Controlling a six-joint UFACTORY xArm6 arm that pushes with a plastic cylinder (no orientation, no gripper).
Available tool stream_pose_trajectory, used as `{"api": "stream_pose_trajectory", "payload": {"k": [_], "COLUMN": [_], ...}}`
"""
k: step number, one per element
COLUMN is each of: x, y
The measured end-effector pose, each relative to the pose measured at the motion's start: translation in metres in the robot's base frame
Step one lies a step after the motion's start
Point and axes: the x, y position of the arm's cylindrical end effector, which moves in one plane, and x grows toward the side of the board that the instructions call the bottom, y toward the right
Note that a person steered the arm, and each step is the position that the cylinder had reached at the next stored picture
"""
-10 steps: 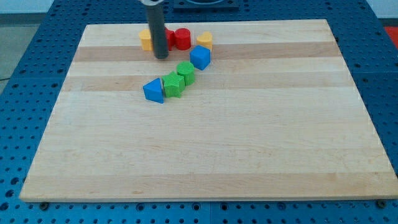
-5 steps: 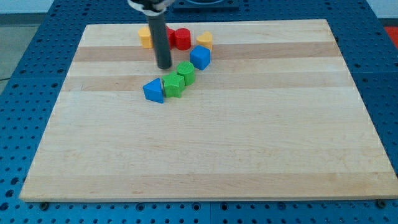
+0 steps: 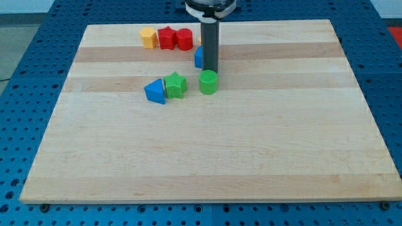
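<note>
My tip (image 3: 210, 69) stands just above the green cylinder (image 3: 208, 82) in the view, touching or nearly touching its far edge. The rod hides most of a blue block (image 3: 198, 57) behind it. To the left of the cylinder sit a green star-shaped block (image 3: 175, 85) and a blue triangular block (image 3: 154, 91), side by side. Along the view's top lie a yellow block (image 3: 147, 37), a red star-shaped block (image 3: 166, 37) and a red cylinder (image 3: 183, 39) in a row.
The wooden board (image 3: 207, 157) lies on a blue perforated table (image 3: 25, 94). A second yellow block seen earlier is hidden behind the rod.
The rod has swung from the left of the green blocks to the right. The green cylinder has been pushed right, away from the green star. The blue block is now behind the rod.
</note>
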Motion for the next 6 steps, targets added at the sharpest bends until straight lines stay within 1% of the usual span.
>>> {"api": "stream_pose_trajectory", "payload": {"k": [2,3,4,5,6], "x": [-0.023,-0.008,0.021,0.046,0.079], "y": [-0.008,-0.007,0.033,0.054,0.052]}}
